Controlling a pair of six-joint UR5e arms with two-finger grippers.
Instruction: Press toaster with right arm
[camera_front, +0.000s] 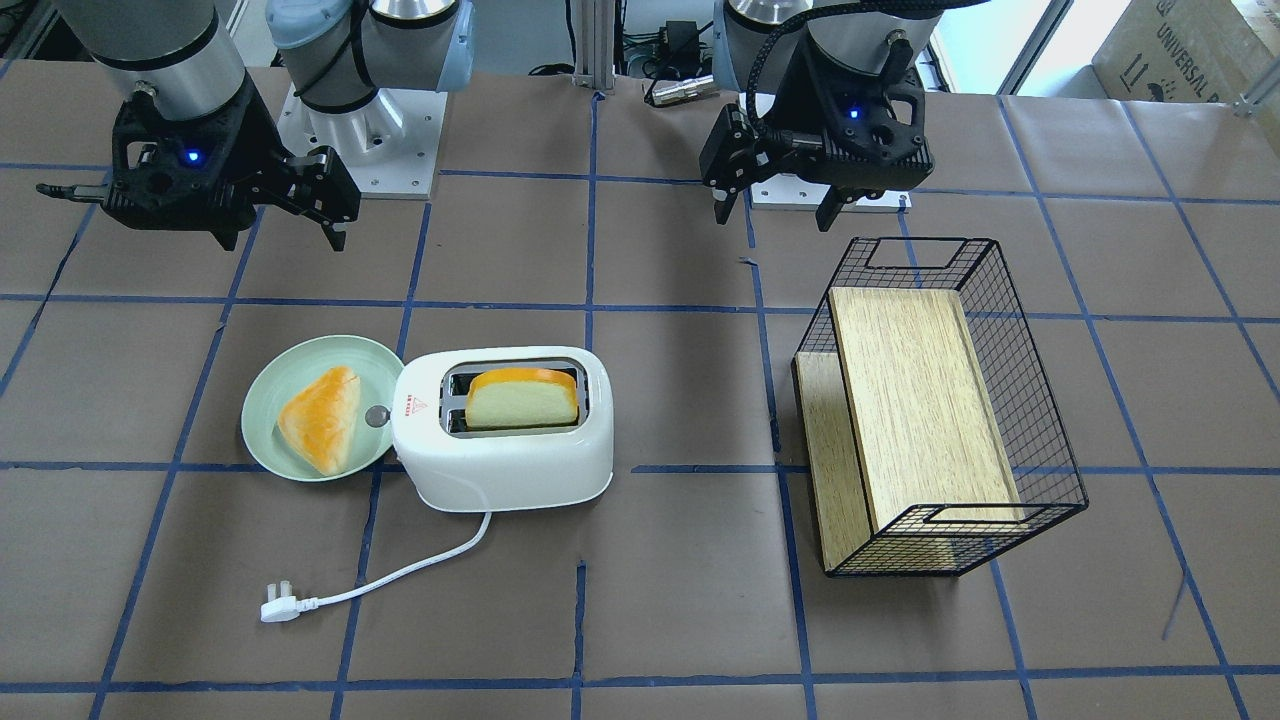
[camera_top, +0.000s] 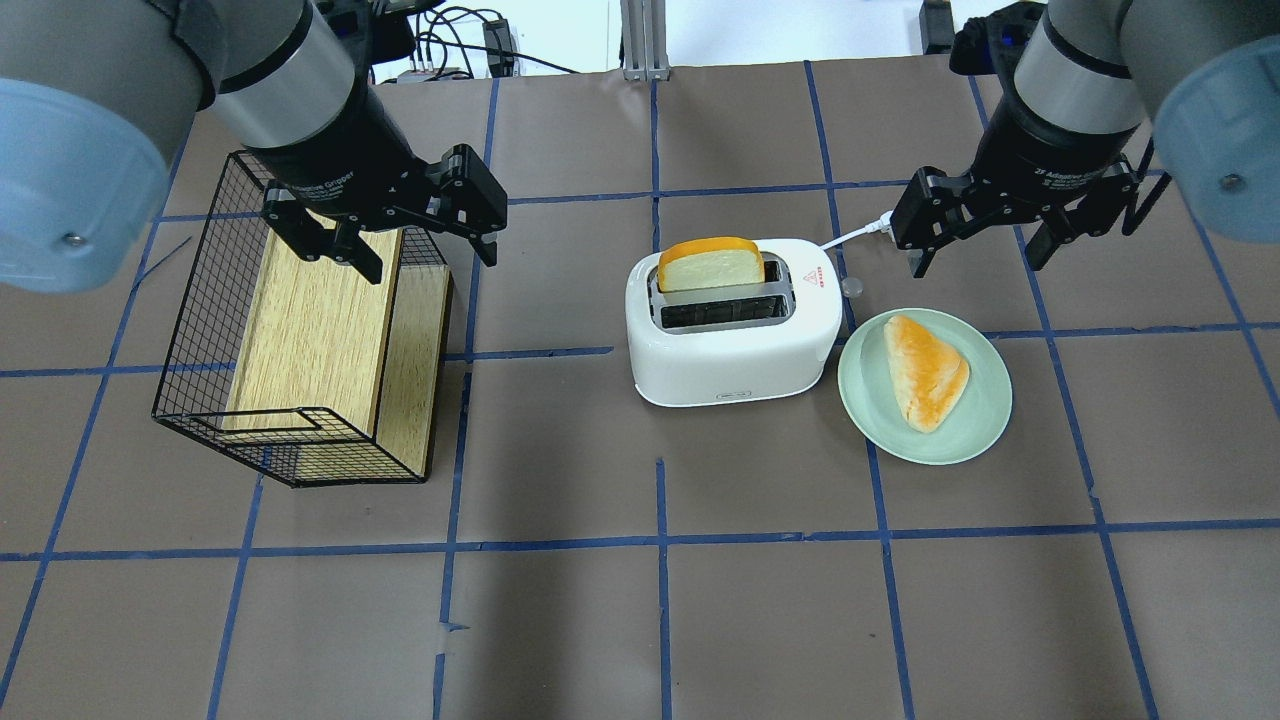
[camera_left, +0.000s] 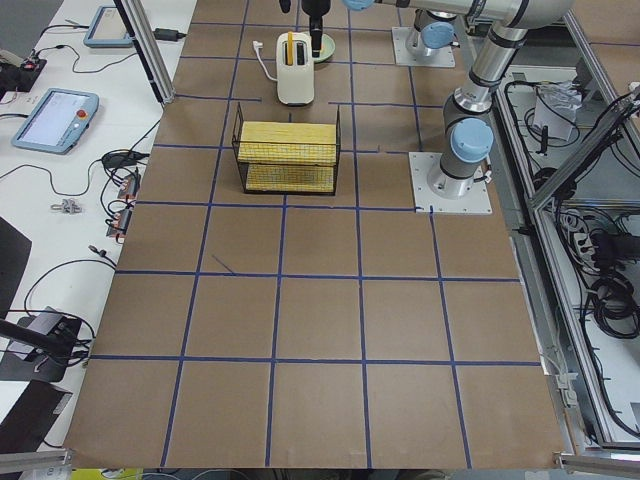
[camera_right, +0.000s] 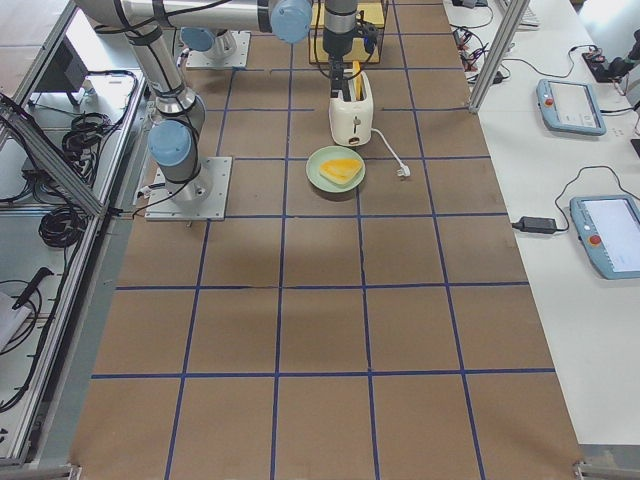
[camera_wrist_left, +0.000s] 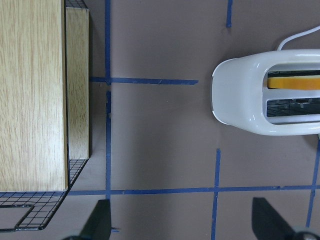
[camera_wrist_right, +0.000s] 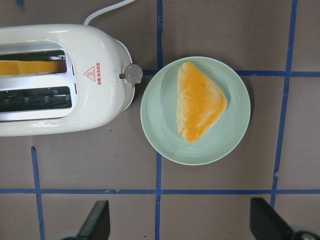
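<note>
We see the toaster (camera_top: 735, 330) mid-table, a bread slice (camera_top: 710, 268) in one slot, its lever (camera_wrist_right: 133, 73) just beside the green plate (camera_top: 985, 420). The right gripper (camera_top: 977, 262) hangs spread wide near the plate, touching nothing and hiding part of the cord (camera_top: 850, 235). The left gripper (camera_top: 430, 262), equally wide, hovers over the wire basket (camera_top: 195, 380).

One toaster (camera_top: 735, 350), one green plate (camera_top: 965, 430), one wire basket (camera_top: 195, 350), one bread slice (camera_top: 711, 268) and one triangular bun (camera_top: 925, 370) (two baked pieces together).

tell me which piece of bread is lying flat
The triangular bread on the green plate; the other slice stands upright in the toaster.
</note>
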